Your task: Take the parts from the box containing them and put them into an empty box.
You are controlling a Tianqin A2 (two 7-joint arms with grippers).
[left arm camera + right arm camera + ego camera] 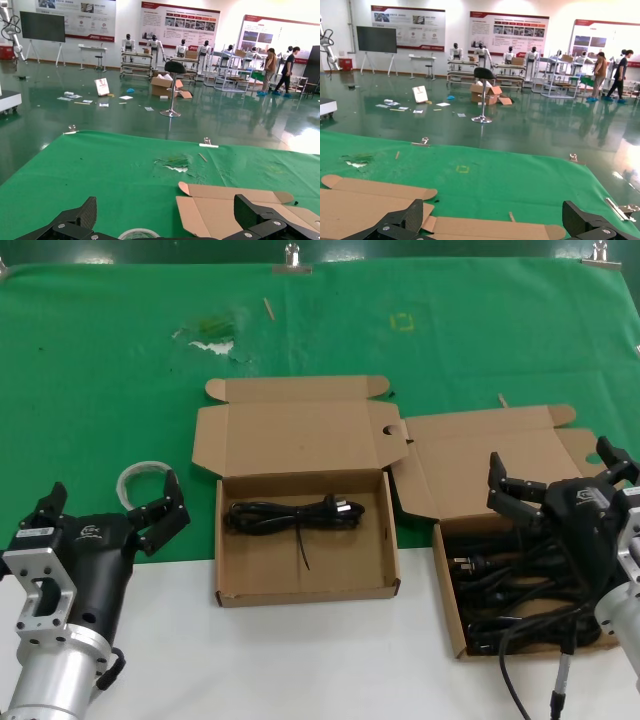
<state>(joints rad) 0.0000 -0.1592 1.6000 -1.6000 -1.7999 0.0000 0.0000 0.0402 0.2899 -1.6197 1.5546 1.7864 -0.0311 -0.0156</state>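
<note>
1. Head view: two open cardboard boxes sit side by side on the tabletop, which is green cloth at the back and white at the front. The right-hand box holds a tangled heap of black power cords. The middle box holds a single tied cord.
2. The right gripper hangs over the full box, jaws spread wide, holding nothing. Both wrist views look out over the cloth and show spread fingertips at their lower edge.
3. The left gripper hovers over the near left of the tabletop, jaws also open and empty, just beside a grey-white ring of tubing. It looks idle.
4. The step in hand appears to be picking the next cord from the heap, so the task seems early: one across, several left.
5. To do it well, I would aim for one bundle at its bound middle, where the tie keeps the loops together, and not at a plug end or a loose strand.
6. Come down straight with the jaws across the bundle, clear of the box wall and the raised lid.
7. The cords overlap, so lift slowly and check that neighbours do not trail along before crossing to the middle box.
</note>
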